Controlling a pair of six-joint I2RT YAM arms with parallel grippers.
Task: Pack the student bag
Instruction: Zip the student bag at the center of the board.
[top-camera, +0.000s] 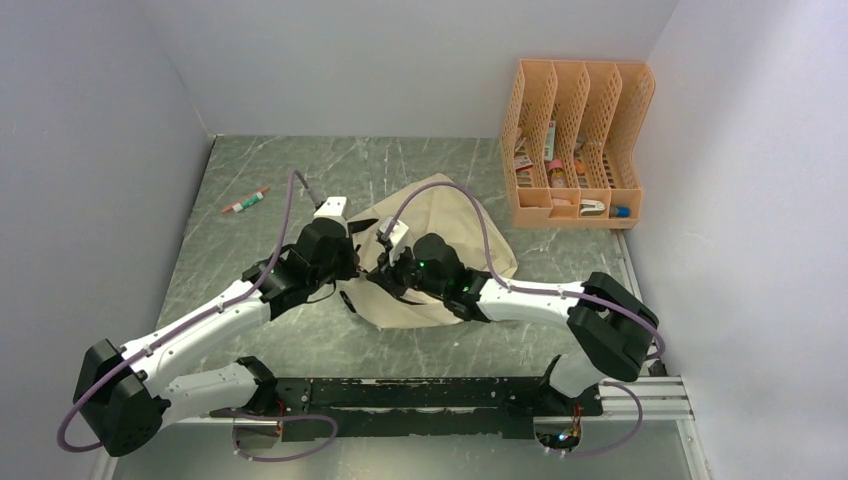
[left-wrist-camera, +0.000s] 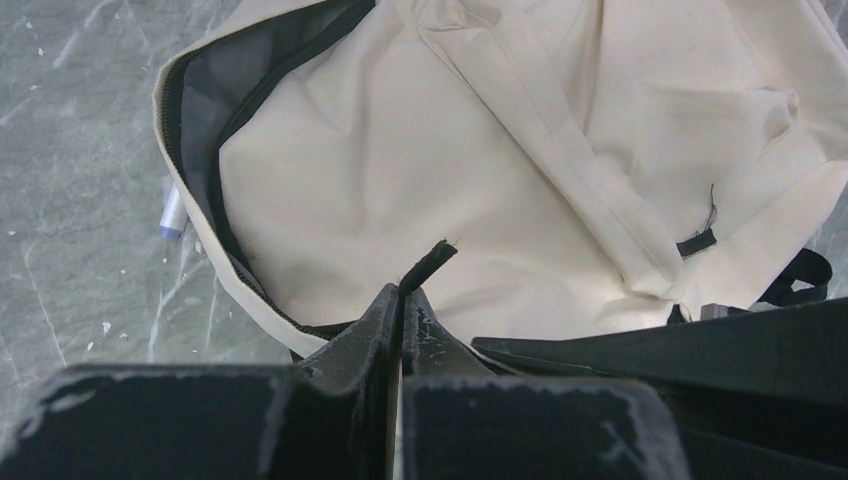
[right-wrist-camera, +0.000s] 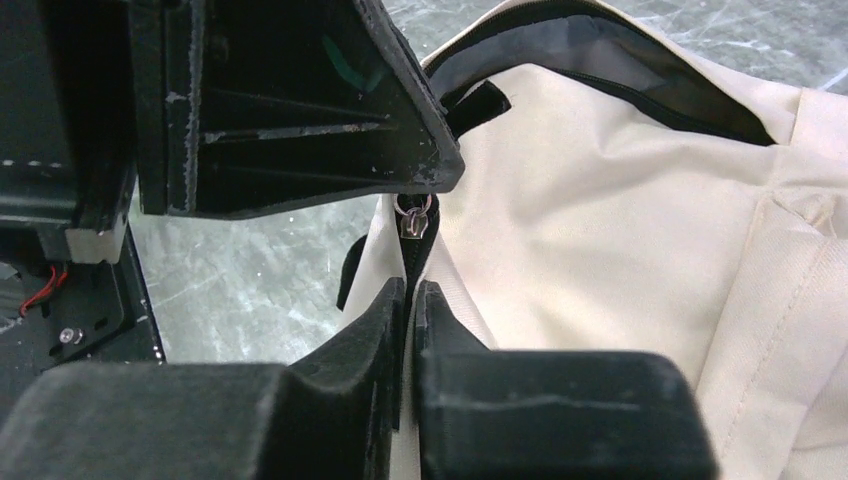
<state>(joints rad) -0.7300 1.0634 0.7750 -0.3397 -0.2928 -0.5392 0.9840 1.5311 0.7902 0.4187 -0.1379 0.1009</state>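
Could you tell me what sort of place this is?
Probably a lab robot test cell: grey walls enclose a marbled table, left arm and right arm are bolted to a rail at its near edge, and a student bag and orange file organizer sit as props.

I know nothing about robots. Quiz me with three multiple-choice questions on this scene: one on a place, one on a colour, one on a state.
1. Where does the organizer stand?
A. far right corner
B. near left corner
C. between the arms

2. What colour is the bag's lining?
A. red
B. grey
C. green

3. How is the left gripper?
A. wide open
B. holding a pen
C. shut on a black tab

Answers:
1 A, it shows at the top right of the overhead view.
2 B, grey shows inside the opening.
3 C, the tab sticks out of its closed jaws.
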